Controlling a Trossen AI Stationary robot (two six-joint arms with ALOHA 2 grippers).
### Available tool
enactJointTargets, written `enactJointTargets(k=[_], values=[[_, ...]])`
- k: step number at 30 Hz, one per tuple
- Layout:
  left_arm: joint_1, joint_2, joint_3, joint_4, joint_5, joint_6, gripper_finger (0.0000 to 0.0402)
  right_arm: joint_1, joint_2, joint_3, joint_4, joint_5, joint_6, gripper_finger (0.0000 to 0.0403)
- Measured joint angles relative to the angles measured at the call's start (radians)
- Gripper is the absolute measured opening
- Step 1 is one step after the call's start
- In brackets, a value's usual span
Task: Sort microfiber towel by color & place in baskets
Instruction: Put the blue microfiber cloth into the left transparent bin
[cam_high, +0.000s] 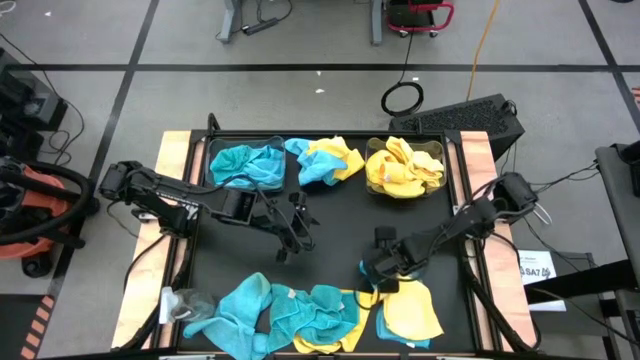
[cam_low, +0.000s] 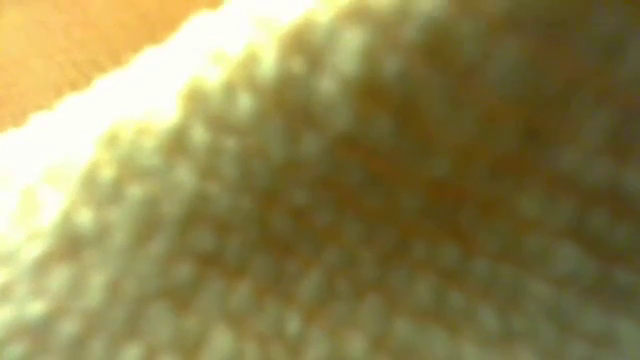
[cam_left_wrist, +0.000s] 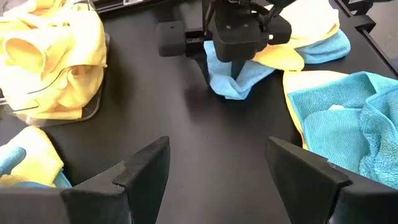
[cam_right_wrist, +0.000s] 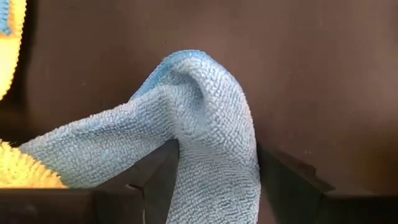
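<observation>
At the table's far edge, one clear basket holds teal towels and another holds yellow towels. A loose teal and yellow heap lies between them. More teal and yellow towels are strewn along the near edge. My right gripper points down at this pile's far side, open, with a raised fold of a teal towel between its fingers. My left gripper hovers open over the bare table middle. My right gripper comes from above, one finger on each side of the teal towel's raised fold, which fills the gap. I cannot tell whether the fingers touch it. The towel's other end lies on the table.
A yellow towel fills the whole low view. A clear plastic thing lies at the near left corner. Bare black table stretches between my left gripper and the right one. Wooden side rails border the mat.
</observation>
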Motion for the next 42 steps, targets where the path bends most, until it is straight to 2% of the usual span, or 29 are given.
enactJointTargets(k=[3,6,9,14,16,22,32,38,42], values=[[0.0,0.0,0.0,0.002,0.0,0.0,0.027,-0.012,0.011,0.002,0.009,-0.026,-0.01,0.0206],[0.0,0.0,0.0,0.026,0.0,0.0,0.027,-0.016,0.016,0.003,0.012,-0.028,-0.027,0.0184],[0.0,0.0,0.0,0.038,0.0,0.0,0.027,-0.016,0.017,0.002,0.022,-0.029,-0.05,0.014],[0.0,0.023,0.0,0.073,0.0,0.008,0.027,-0.017,0.019,0.001,0.038,-0.022,-0.099,0.0032],[0.0,0.044,0.0,0.094,0.0,0.009,0.027,-0.017,0.018,0.001,0.038,-0.02,-0.115,0.001],[0.002,0.115,0.0,0.13,0.0,0.007,0.027,-0.016,-0.013,0.038,-0.006,-0.013,-0.124,0.0004],[-0.006,0.205,0.0,0.334,0.008,0.0,0.027,0.031,-0.162,0.205,-0.216,0.14,-0.165,0.0001],[-0.009,0.267,0.0,0.536,0.12,-0.045,0.027,0.088,-0.241,0.317,-0.344,0.245,-0.17,0.0001],[-0.01,0.337,0.0,0.657,0.141,-0.072,0.027,0.122,-0.274,0.378,-0.373,0.313,-0.195,0.0001]])
